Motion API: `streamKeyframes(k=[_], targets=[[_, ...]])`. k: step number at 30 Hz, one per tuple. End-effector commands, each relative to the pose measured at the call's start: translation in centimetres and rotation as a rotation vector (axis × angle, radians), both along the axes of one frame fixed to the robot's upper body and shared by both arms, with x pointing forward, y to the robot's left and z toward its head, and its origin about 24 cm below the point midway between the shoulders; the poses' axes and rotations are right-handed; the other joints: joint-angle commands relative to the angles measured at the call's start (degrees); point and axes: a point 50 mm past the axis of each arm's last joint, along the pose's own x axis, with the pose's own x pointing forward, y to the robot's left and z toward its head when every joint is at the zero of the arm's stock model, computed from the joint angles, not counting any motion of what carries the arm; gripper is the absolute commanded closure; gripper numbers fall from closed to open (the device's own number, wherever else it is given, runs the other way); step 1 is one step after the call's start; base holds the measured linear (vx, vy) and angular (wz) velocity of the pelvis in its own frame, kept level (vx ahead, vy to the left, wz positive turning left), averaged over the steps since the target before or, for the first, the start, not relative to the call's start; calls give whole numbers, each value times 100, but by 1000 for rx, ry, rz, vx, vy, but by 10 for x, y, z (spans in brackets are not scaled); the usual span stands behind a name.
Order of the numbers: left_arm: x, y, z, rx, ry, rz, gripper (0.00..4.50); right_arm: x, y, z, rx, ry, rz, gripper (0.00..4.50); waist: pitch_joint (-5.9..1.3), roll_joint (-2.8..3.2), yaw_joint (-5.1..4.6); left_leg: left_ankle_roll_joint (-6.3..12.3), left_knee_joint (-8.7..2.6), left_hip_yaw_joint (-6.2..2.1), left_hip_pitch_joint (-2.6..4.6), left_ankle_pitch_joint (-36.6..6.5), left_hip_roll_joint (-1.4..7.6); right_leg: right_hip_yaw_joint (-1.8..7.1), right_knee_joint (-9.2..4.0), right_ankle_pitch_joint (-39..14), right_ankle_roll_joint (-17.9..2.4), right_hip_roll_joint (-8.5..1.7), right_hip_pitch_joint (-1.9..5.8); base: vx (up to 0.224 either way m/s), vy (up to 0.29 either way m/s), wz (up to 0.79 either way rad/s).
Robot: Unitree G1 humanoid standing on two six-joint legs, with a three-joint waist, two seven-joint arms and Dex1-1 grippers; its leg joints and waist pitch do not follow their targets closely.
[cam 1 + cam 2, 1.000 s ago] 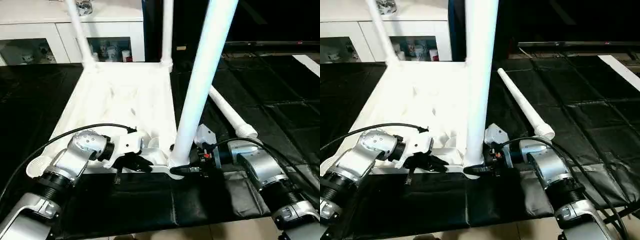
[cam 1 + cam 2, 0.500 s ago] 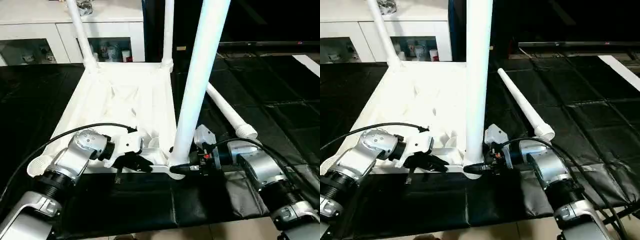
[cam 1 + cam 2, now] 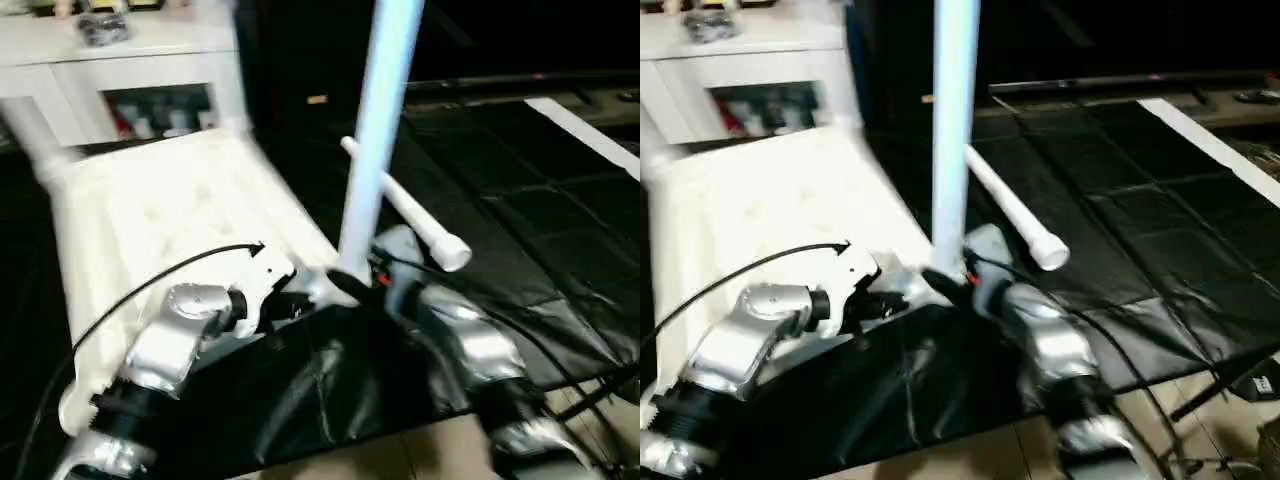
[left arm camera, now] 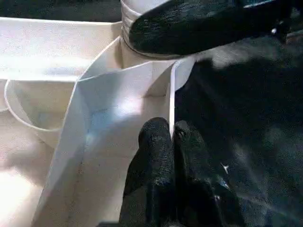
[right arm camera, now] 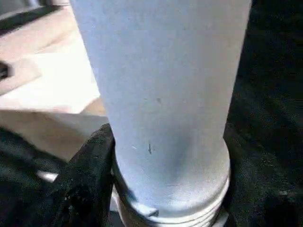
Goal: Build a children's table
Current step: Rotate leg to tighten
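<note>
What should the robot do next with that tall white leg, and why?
Probably keep turning the upright leg deeper into its corner socket. The right gripper clasps its base, where threads are exposed, while the left gripper pinches the tabletop's rim to steady it.

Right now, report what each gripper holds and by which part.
The right gripper clasps the upright leg near its base. The left gripper is shut on the table top's thin edge wall.

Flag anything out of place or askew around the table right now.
One white leg lies loose on the black mat beside the upturned table top, not yet in a socket. The leg between the right gripper's fingers stands about upright at the near corner.
</note>
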Motion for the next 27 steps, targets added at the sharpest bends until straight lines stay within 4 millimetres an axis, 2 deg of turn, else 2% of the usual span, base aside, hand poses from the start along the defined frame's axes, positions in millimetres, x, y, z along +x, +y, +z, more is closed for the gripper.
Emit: streamKeyframes(k=[1, 2, 4, 8, 10, 13, 14, 16, 19, 20, 21, 22, 24, 25, 27], targets=[[-5, -31, 12, -73, -38, -87, 450, -15, 31, -20, -47, 94, 103, 175, -301, 53, 43, 45, -410, -70, -38, -1167, 150, 343, -563, -1448, -1004, -415, 253, 0, 0, 0], [-5, -37, 13, -60, -35, -77, 450, -10, 31, -19, -14, 112, 52, 175, -304, 31, 43, 62, -409, -66, -35, -1182, 147, 350, -562, -1392, -999, -406, 255, 0, 0, 0], [-4, -39, 14, -44, -38, -68, 450, -10, 29, -17, 21, 126, 38, 105, -299, 28, 39, 86, -414, -68, -35, -1202, 144, 353, -561, -1335, -1004, -401, 253, 0, 0, 0], [-2, -34, 15, -28, -47, -53, 450, -11, 26, -18, 30, 125, 44, 84, -305, 45, 53, 104, -414, -68, -28, -1191, 149, 356, -558, -1243, -1011, -396, 244, 0, 0, 0], [0, -28, 15, -16, -54, -45, 450, -11, 19, -18, 32, 115, 34, 57, -312, 44, 57, 106, -416, -70, -34, -1141, 153, 356, -540, -1090, -1023, -395, 255, 0, 0, 0], [1, -21, 14, -9, -56, -50, 450, -11, 9, -15, 40, 82, 38, 40, -317, 45, 62, 124, -409, -65, -33, -1125, 151, 360, -540, -961, -1035, -396, 261, 0, 0, 0], [3, -12, 13, 12, -62, -64, 450, -12, -4, -11, 56, 52, 62, 22, -323, 41, 72, 150, -409, -67, -38, -1069, 152, 357, -533, -870, -1042, -395, 268, 0, 0, 0], [5, -6, 12, 23, -65, -76, 450, -14, -14, -8, 62, 32, 91, 5, -342, 30, 114, 249, -381, -50, -40, -876, 144, 365, -506, -587, -1051, -387, 286, 0, 0, 0], [6, 0, 12, 38, -73, -110, 450, -17, -26, -3, 62, 9, 135, 5, -345, 10, 162, 296, -382, -47, -36, -755, 156, 357, -482, -383, -1128, -388, 277, 0, 0, 0], [6, 2, 12, 41, -72, -118, 450, -17, -29, -2, 61, 5, 144, 5, -344, 9, 173, 305, -379, -47, -38, -748, 143, 352, -491, -417, -1122, -384, 287, 0, 0, 0], [7, 11, 12, 61, -66, -176, 450, -19, -46, 6, 52, -23, 194, 5, -333, -3, 192, 320, -380, -45, -36, -780, 135, 352, -509, -521, -1097, -381, 285, 0, 0, 0], [7, 12, 12, 64, -65, -185, 450, -19, -49, 8, 50, -26, 202, 5, -340, 8, 221, 331, -373, -38, -8, -833, 147, 362, -511, -580, -1065, -385, 276, 0, 0, 0], [6, 18, 12, 83, -71, -255, 450, -22, -60, 14, 36, -40, 263, 5, -331, 1, 228, 336, -381, -46, -26, -866, 142, 354, -514, -623, -1059, -382, 285, 0, 0, 0], [3, 20, 13, 84, -68, -323, 450, -23, -65, 19, 14, -50, 316, 5, -336, -31, 242, 330, -381, -43, -28, -860, 148, 355, -507, -696, -1028, -392, 291, 0, 0, 0], [2, 21, 13, 82, -65, -361, 450, -24, -68, 22, 1, -55, 345, 5, -338, -32, 266, 352, -375, -43, -28, -816, 156, 356, -501, -727, -1025, -402, 284, 0, 0, 0]])
